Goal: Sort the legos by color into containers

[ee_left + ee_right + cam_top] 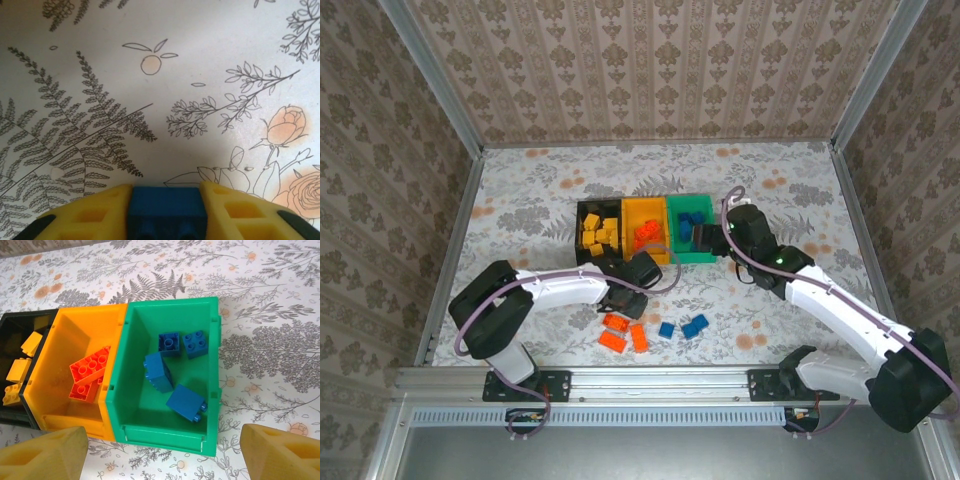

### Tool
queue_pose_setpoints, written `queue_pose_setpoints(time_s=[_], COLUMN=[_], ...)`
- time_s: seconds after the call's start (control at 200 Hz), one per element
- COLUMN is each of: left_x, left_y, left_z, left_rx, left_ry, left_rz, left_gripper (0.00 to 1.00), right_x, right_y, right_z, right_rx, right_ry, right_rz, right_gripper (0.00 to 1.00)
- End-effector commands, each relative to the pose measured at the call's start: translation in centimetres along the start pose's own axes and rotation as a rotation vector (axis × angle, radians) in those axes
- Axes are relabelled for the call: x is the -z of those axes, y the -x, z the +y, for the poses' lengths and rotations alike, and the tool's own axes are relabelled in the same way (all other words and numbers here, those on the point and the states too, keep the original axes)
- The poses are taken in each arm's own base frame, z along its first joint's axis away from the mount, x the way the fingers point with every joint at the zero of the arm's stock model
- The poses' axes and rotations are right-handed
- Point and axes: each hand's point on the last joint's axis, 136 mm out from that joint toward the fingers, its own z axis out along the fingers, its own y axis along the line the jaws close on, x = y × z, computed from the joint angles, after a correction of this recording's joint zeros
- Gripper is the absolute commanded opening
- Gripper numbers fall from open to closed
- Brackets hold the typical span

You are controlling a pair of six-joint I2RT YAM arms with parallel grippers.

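1. Left wrist view.
   - Nearest the lens is the left pincer (166, 192). Its yellow fingers (90, 215) are drawn narrow on a held blue brick (167, 212).
   - Beyond lies the flower-printed counter (150, 125). Whether the brick is lifted off it cannot be told here.

2. Top external view.
   - At the near edge are the two arm bases (520, 375).
   - Just beyond, at near centre of the counter (520, 200), lie three loose red-orange bricks (615, 322) and three loose blue bricks (695, 326).
   - The left pincer (623, 302) sits between these and the bins.
   - Farther off, the row runs from the black bin (579, 235) on the left, through the yellow-orange bin (643, 202), to the green bin (690, 198) on the right.
   - The right pincer (705, 237) hangs over the green bin.

3. Right wrist view.
   - The right pincer (162, 455) is spread wide and holds nothing.
   - Below it the green bin (165, 437) holds four sorted blue bricks (158, 371).
   - To the left, the yellow-orange bin (65, 340) holds sorted red-orange bricks (90, 375).
   - At far left, the black bin (20, 317) holds sorted yellow bricks (20, 370).

4. Hazards, as judged.
   - The held blue brick belongs in the green bin, where the right pincer hangs. The arms could collide if both work there.
   - The brick appears gripped only at the fingertips, so a jolt could shake it loose.
   - The carry rightward passes close to the yellow-orange bin, so an early release would mis-sort the brick.
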Motion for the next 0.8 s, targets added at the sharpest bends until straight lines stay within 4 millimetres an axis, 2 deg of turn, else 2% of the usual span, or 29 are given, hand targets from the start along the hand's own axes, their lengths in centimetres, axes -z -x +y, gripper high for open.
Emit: queue_pose_setpoints(time_s=[0.0, 0.115, 0.255, 0.375, 0.545, 0.75, 0.795], left_x=[1.0, 3.4, 6.7, 8.4, 7.7, 6.2, 6.2], left_y=[1.1, 5.1, 11.8, 17.1, 22.6, 26.5, 27.1], left_z=[-0.8, -1.9, -3.4, -4.0, -3.9, -4.1, -4.3], left_rx=[-0.009, -0.018, -0.017, -0.028, -0.002, 0.019, 0.023], left_ry=[-0.021, -0.063, -0.15, -0.18, -0.211, -0.233, -0.24], left_rz=[-0.027, -0.134, -0.291, -0.384, -0.41, -0.425, -0.431], left_gripper=[0.35, 0.35, 0.35, 0.35, 0.35, 0.4, 0.43], right_x=[0.8, 1.4, 2.0, 2.4, 2.9, 3.2, 3.2], right_y=[-0.5, -1.0, -2.0, -2.6, -3.2, -3.5, -3.5], right_z=[-1.9, -2.9, -4.0, -4.6, -5.1, -5.4, -5.4], right_rx=[-0.033, -0.059, -0.087, -0.094, -0.101, -0.103, -0.103], right_ry=[-0.072, -0.097, -0.115, -0.129, -0.138, -0.139, -0.14], right_rz=[-0.011, -0.024, -0.026, -0.023, -0.015, -0.011, -0.012], right_gripper=[0.82, 0.82, 0.82, 0.83, 0.83, 0.83, 0.83])
